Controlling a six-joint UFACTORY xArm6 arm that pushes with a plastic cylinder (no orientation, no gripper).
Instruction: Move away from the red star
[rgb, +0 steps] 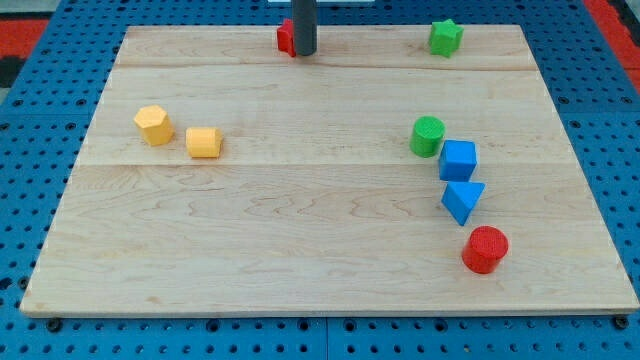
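Since my tip is sitting right up against the red star at the board's top edge, a bit left of center, I'd say the move-away is basically not started yet, the whole retreat is left to do. No gripper on this rig btw, just a rod, so nothing's held.

Hidden stuff: the rod covers most of the star, only a red sliver shows on the rod's left, so can't rly confirm the shape or whether they're touching. The rod's upper part is cut off by the view's top. The green star near the top right corner is well apart.
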